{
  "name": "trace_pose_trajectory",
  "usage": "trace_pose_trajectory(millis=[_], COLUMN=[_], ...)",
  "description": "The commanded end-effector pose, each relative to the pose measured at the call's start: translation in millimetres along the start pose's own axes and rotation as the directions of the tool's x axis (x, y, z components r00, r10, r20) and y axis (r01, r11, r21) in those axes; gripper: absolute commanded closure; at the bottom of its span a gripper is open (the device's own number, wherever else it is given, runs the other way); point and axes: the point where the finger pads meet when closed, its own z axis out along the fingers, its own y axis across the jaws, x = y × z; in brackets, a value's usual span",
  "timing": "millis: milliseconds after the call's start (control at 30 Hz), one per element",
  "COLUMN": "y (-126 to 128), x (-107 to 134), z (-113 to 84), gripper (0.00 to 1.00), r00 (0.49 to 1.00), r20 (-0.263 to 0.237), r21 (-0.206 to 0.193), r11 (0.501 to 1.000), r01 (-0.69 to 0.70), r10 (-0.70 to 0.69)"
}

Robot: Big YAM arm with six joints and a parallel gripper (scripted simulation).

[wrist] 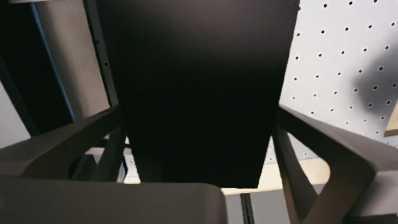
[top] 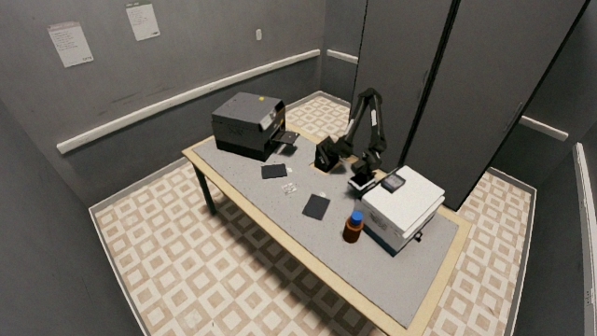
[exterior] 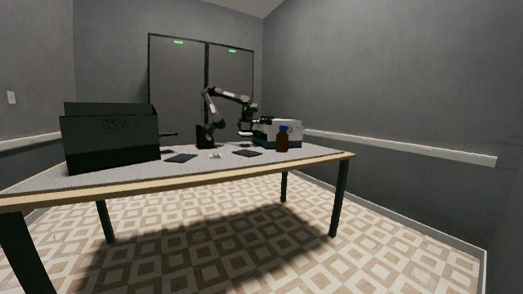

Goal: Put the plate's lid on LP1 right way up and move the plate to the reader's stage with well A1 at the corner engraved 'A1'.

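Observation:
My gripper (wrist: 198, 112) is shut, fingers wide apart, on a broad, flat thing that looks like the lid (wrist: 200, 130). It looks almost black in the wrist view. Its pale rim shows under my fingers in the exterior view (exterior: 245, 133), beside the white dispenser (top: 403, 198) (exterior: 278, 128). Whether the plate lies under it or comes with it is hidden. The dark reader (top: 247, 123) (exterior: 110, 135) has its stage (top: 285, 136) (exterior: 168, 134) out. Two dark bench positions, one (top: 273, 171) (exterior: 181, 158) nearer the reader and one (top: 316, 206) (exterior: 247, 153) nearer the dispenser, look bare; their names are unreadable.
The brown bottle (top: 353, 230) (exterior: 282, 140) with a blue cap stands upright beside the dispenser, on the side away from my base. A small pale marked patch (top: 289, 188) (exterior: 215, 155) lies between the two positions. The dispenser's body is close beside my fingers.

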Motion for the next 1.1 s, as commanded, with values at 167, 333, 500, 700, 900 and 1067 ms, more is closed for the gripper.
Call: trace_pose_trajectory(millis=[167, 333, 500, 700, 900, 1067], y=[15, 18, 23, 22, 19, 18], x=[0, -1, -1, 3, 2, 1], z=[-20.9, -21.2, -21.6, -19.3, -23.1, -26.1], gripper=[0.15, 0.15, 0.15, 0.15, 0.15, 0.15], r00=[0.999, 0.999, 0.999, 0.999, 0.999, 0.999], r20=[0.023, 0.023, 0.024, 0.017, 0.025, 0.029], r21=[-0.027, -0.023, -0.032, -0.043, -0.038, -0.034], r11=[0.999, 0.999, 0.999, 0.998, 0.998, 0.999], r01=[0.037, 0.036, 0.042, 0.047, 0.041, 0.039], r10=[-0.036, -0.035, -0.041, -0.047, -0.040, -0.038])
